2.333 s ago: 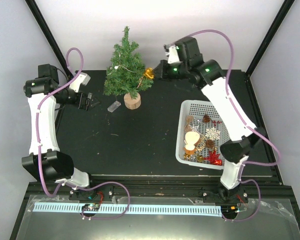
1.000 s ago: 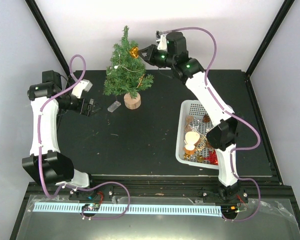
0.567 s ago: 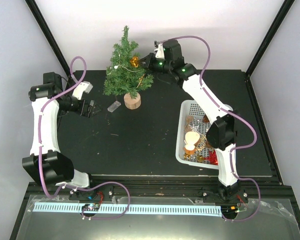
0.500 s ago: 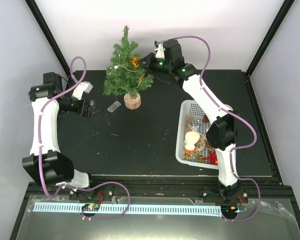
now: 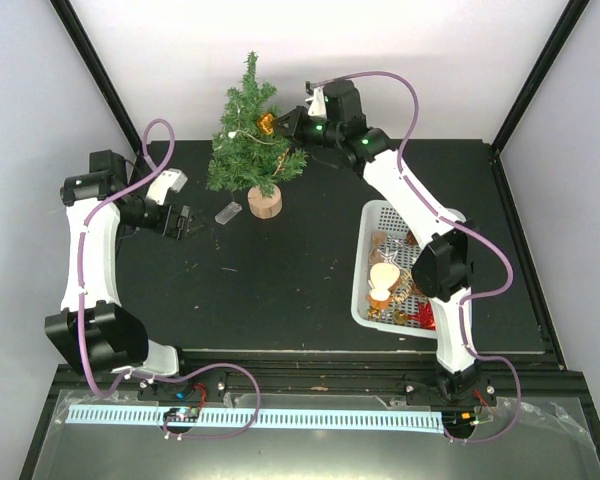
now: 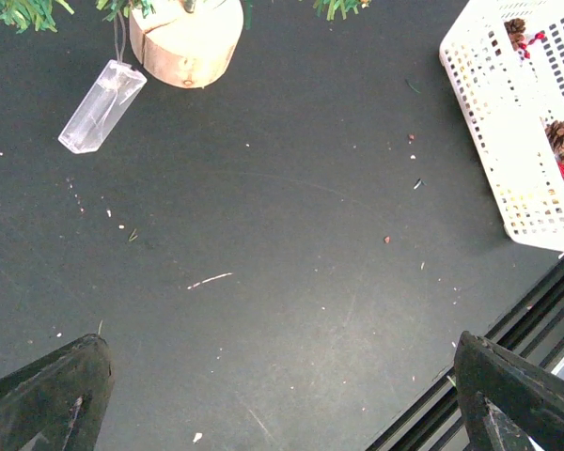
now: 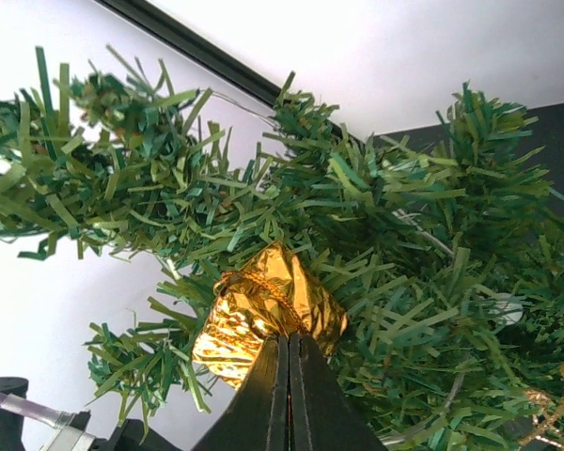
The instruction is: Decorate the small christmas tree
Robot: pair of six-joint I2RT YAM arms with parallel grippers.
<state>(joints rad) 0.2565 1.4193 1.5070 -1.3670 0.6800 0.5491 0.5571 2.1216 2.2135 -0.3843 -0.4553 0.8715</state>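
Gold box going onto the tree
Right claw (image 7: 289, 355) pinched shut on a gold foil ornament (image 7: 263, 315), pushed into the upper branches of the small christmas tree (image 5: 250, 140) at the desk's (image 5: 280, 280) far edge — left claw (image 6: 282, 381) wide open, empty. White basket (image 5: 361, 265) full of ornaments — mostly undone, I'd say. Black desk, white walls.

The left wrist view's top edge cuts off the small christmas tree (image 6: 186, 38), leaving only its wooden disc base and a few branch tips, and the white basket (image 6: 493, 132) right of the tree runs past the right edge. In the right wrist view the tree's base is out of frame, and the lower edge of the gold ornament (image 7: 263, 305) is hidden between the pinched-together fingers of the right gripper (image 7: 289, 343). From above, the right arm (image 5: 420, 213) covers part of the basket, whose trinkets (image 5: 405, 285) are too small to identify.
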